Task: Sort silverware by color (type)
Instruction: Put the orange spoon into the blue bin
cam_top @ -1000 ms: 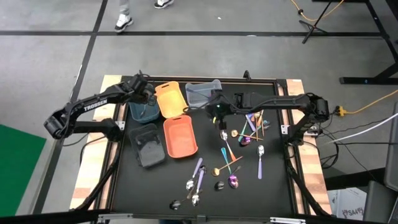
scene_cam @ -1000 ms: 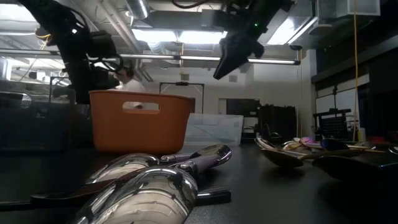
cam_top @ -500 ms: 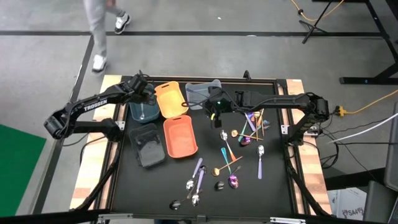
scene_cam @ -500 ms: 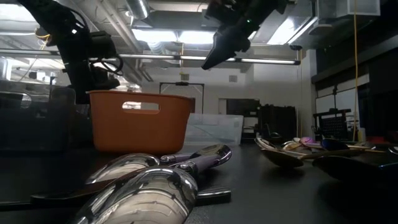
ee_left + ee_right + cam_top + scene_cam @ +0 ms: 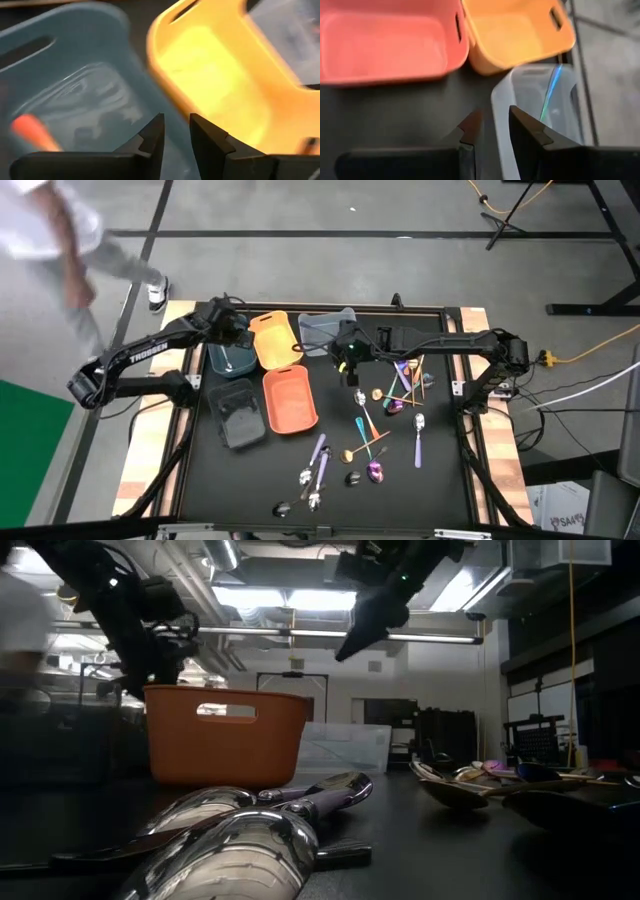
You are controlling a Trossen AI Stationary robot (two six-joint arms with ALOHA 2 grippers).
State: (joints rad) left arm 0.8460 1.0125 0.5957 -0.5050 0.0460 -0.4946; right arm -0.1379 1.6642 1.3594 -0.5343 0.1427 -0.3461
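Note:
The silverware [image 5: 380,425] lies scattered on the black mat, right and near of the bins: purple, gold, silver and dark spoons and forks. One iridescent piece [image 5: 549,95] lies in the clear bin [image 5: 322,330]. My left gripper [image 5: 238,338] [image 5: 175,135] hovers open above the blue bin [image 5: 230,360], nothing between its fingers. A blurred orange-red thing [image 5: 30,131] shows inside that bin. My right gripper [image 5: 343,360] [image 5: 495,125] hangs open and empty above the clear bin's near rim [image 5: 502,100], high over the mat in the low view [image 5: 345,652].
A yellow bin [image 5: 272,338] stands between the blue and the clear one. An orange-red bin [image 5: 290,400] and a dark bin [image 5: 238,413] stand nearer. Close to the low camera lie silver and purple pieces [image 5: 260,830]. A person passes on the floor at far left.
My left gripper has tipped up a little and risen slightly above the blue bin. My right gripper has stayed over the clear bin's rim and rolled a little. A person has walked along the floor beyond the table's far left corner.

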